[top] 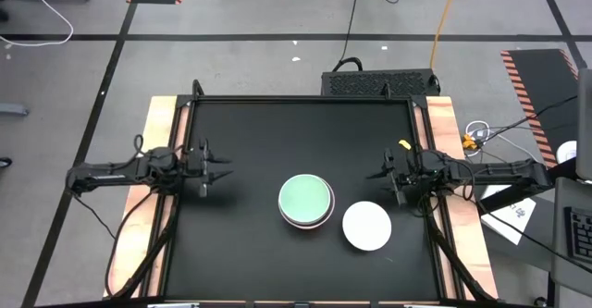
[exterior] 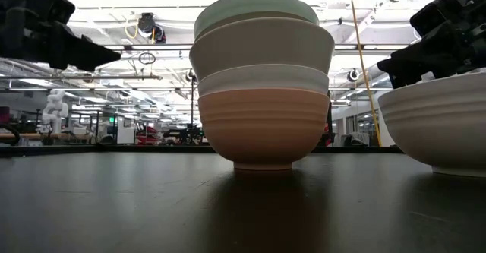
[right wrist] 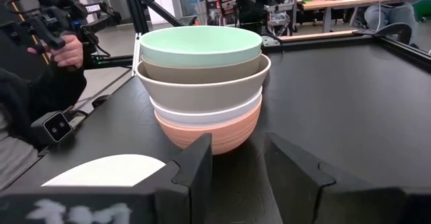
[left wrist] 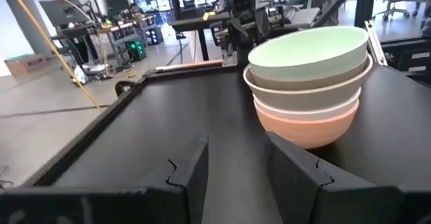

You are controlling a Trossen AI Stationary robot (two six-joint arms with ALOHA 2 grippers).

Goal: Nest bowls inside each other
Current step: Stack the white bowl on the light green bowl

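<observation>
I see the black counter [top: 250, 141] carrying a nested stack near its middle: the salmon bowl [exterior: 262, 128] at the bottom, a white bowl [exterior: 262, 78], a beige bowl [exterior: 262, 44], and the mint bowl [top: 305, 197] on top. Just beside it sits a lone white bowl [top: 367, 225]. My left tool [top: 222, 169] and right tool [top: 375, 175] hover apart from the bowls, fingers spread, holding nothing.

Bowl stack [top: 306, 201] mid-table, single bowl [top: 367, 226] just beside, toward the right arm
</observation>
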